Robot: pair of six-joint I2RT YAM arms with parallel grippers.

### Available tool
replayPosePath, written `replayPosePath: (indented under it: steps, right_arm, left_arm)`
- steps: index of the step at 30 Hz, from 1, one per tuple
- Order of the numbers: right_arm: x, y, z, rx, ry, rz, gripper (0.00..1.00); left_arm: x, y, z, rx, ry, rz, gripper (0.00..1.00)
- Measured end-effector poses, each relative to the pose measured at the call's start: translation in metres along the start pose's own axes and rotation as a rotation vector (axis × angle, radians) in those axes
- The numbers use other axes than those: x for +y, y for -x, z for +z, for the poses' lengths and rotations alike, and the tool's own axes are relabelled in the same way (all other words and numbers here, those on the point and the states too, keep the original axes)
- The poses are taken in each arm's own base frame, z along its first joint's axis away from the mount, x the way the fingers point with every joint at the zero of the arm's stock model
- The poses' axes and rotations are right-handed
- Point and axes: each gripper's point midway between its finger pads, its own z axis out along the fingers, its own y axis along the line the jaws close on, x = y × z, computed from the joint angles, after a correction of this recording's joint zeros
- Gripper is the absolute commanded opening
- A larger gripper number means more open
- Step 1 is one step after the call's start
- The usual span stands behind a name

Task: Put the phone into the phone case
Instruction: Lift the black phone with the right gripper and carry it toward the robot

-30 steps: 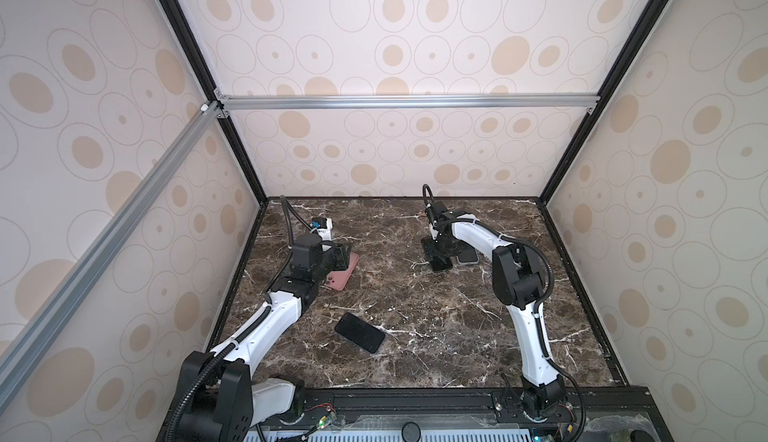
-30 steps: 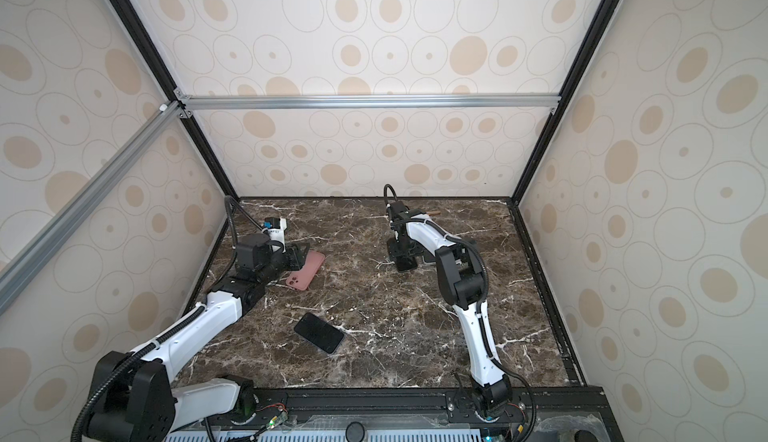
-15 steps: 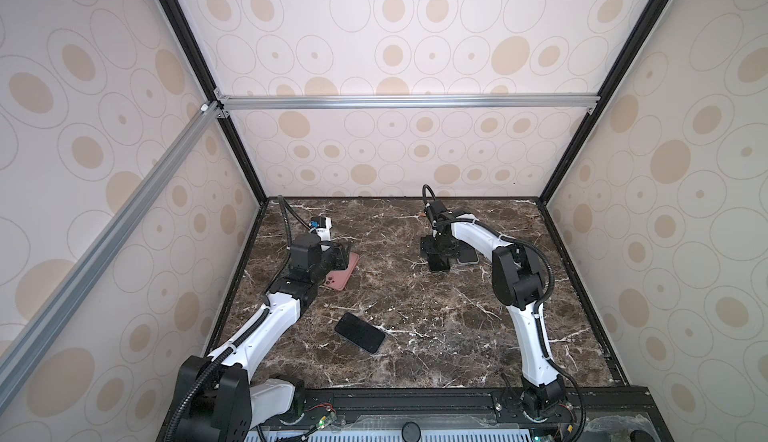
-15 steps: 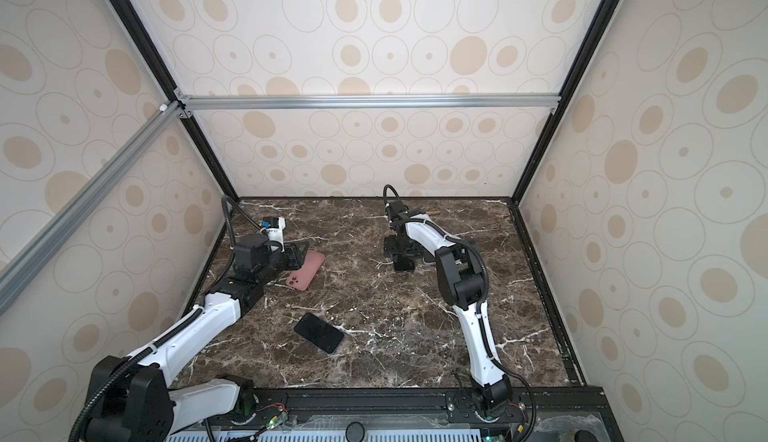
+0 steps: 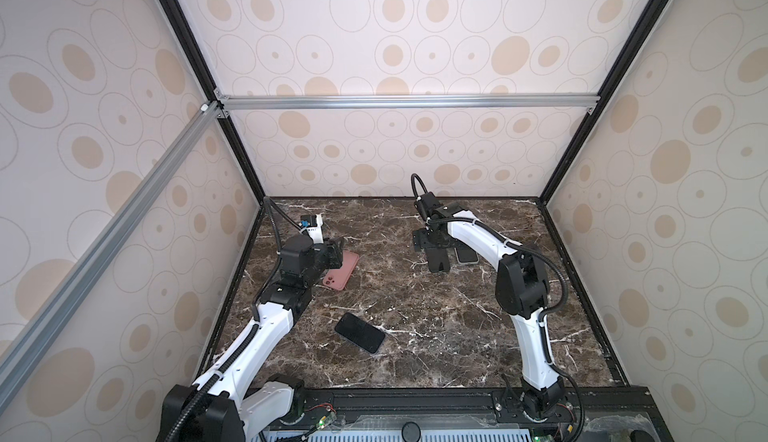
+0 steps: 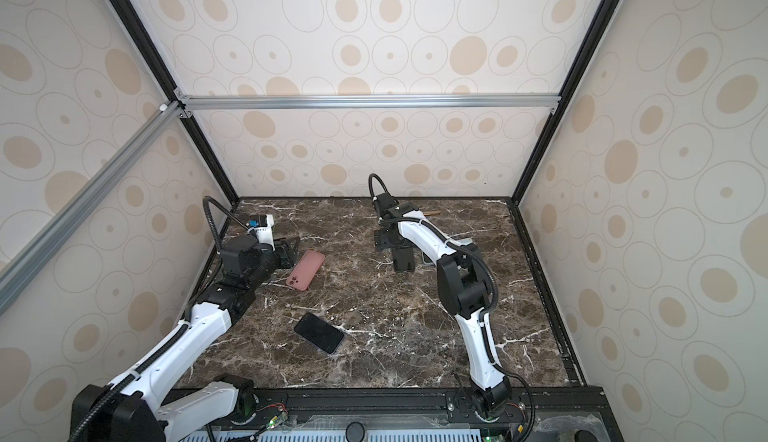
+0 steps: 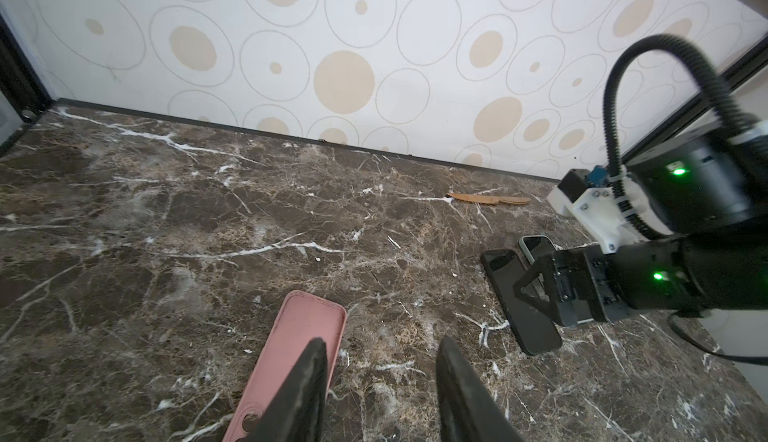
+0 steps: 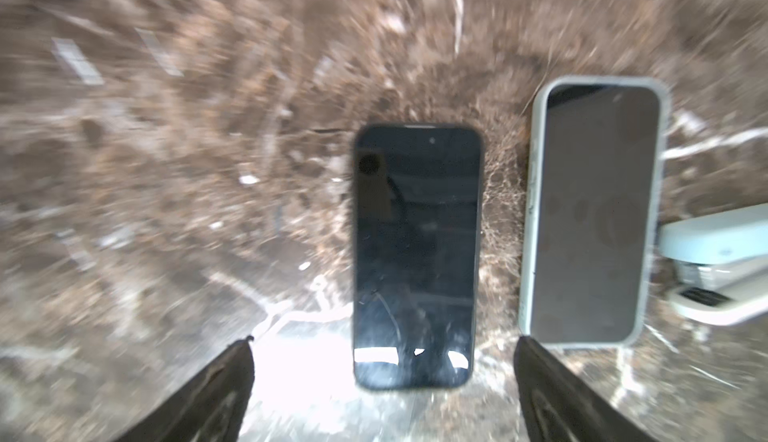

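Note:
An empty pink phone case (image 5: 341,270) (image 6: 305,270) lies open side up at the left. My left gripper (image 5: 334,252) (image 7: 380,382) is open right beside it; one finger (image 7: 305,382) overlaps its edge and bare marble shows between the fingers. A black phone (image 5: 439,260) (image 8: 415,253) lies screen-up at the back right. Above its near end my right gripper (image 5: 431,241) (image 8: 384,340) hangs wide open, holding nothing. Another black phone (image 5: 359,332) (image 6: 319,332) lies alone in the front middle.
A phone in a pale case (image 8: 594,211) (image 5: 466,255) lies beside the back-right phone. A small wooden knife (image 7: 490,199) rests near the back wall. The marble table (image 5: 415,315) is walled in on three sides.
My right gripper has opened wider over the back-right black phone and shifted a little. The left arm has risen a little; the pink case and front phone have not moved.

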Motion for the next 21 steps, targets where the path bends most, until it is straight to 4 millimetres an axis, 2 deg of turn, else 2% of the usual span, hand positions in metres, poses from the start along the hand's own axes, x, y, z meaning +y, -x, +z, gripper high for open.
replayPosePath:
  steps: [2,4,7,9,10,12,15,18,21]
  right_arm:
    - [0.018,0.004,-0.028,-0.066,0.026,-0.052,1.0]
    - [0.042,-0.002,-0.057,-0.131,0.079,-0.133,1.0]
    - [0.096,-0.033,-0.096,-0.194,0.197,-0.318,0.99]
    - [0.14,-0.067,-0.112,-0.207,0.286,-0.466,0.99]
    - [0.157,-0.083,-0.115,-0.203,0.32,-0.523,0.99]
    - [0.193,-0.129,-0.117,-0.175,0.393,-0.662,0.99]
    - [0.22,-0.188,-0.112,-0.099,0.465,-0.803,0.99]
    - [0.228,-0.218,-0.098,-0.033,0.48,-0.859,0.99]
    - [0.229,-0.232,-0.076,0.026,0.461,-0.875,1.0]
  left_arm:
    - [0.001,0.003,-0.008,-0.014,0.011,0.001,0.44]
    - [0.004,0.003,-0.017,-0.021,0.027,0.008,0.44]
    - [0.013,-0.005,-0.034,-0.017,0.066,0.026,0.44]
    - [0.021,-0.015,-0.046,-0.004,0.103,0.04,0.44]
    - [0.025,-0.021,-0.051,0.006,0.119,0.045,0.44]
    - [0.034,-0.03,-0.061,0.02,0.157,0.052,0.44]
    - [0.045,-0.04,-0.077,0.02,0.209,0.055,0.44]
    - [0.052,-0.038,-0.092,-0.008,0.246,0.054,0.44]
    - [0.055,-0.029,-0.103,-0.058,0.268,0.051,0.44]
